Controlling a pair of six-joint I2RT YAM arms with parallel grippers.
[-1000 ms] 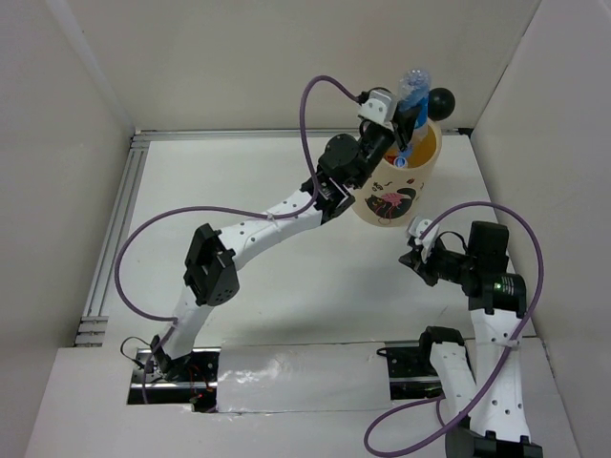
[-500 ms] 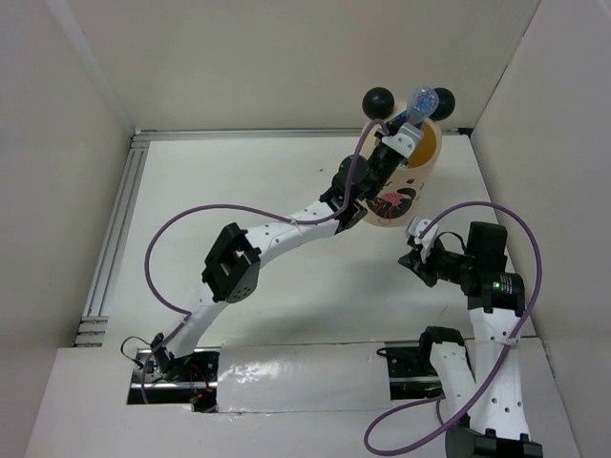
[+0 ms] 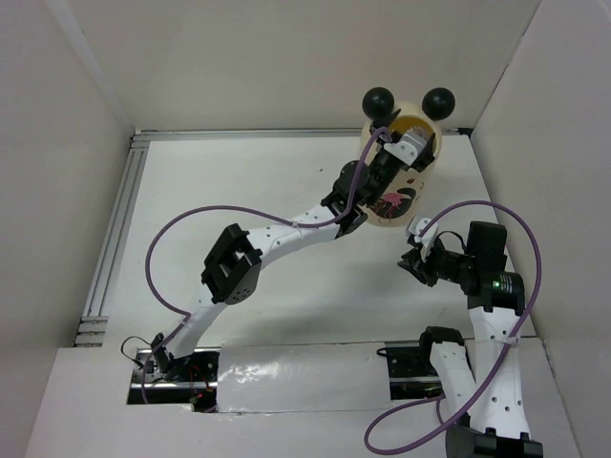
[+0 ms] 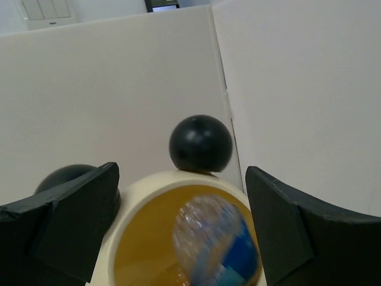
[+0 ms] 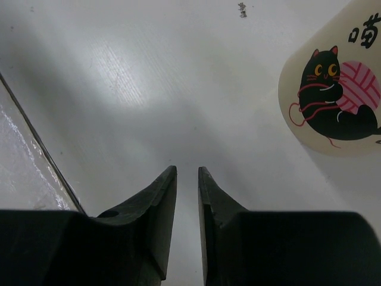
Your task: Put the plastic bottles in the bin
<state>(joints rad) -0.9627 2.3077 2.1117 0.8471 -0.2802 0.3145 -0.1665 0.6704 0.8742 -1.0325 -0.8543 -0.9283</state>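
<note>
The bin [image 3: 393, 196] is a cream cylinder with two black ball ears [image 3: 379, 99] on its rim, standing at the back right of the table. My left gripper [image 3: 412, 145] hangs right over its mouth. In the left wrist view this gripper [image 4: 181, 179] is wide open, and a clear plastic bottle [image 4: 214, 238] with a blue label lies blurred inside the yellowish bin [image 4: 149, 186], free of the fingers. My right gripper [image 3: 412, 254] hovers low over the table in front of the bin. Its jaws [image 5: 187, 171] stand a narrow gap apart with nothing between them.
White walls close the table in at the back and on both sides. An aluminium rail [image 3: 115, 239] runs along the left edge. The bin's side with a black cat and pink yarn print [image 5: 333, 95] is close ahead and right of my right gripper.
My left gripper has opened and let go of the blue-labelled bottle, which has dropped from above the rim into the bin. The right arm has stayed in place.
</note>
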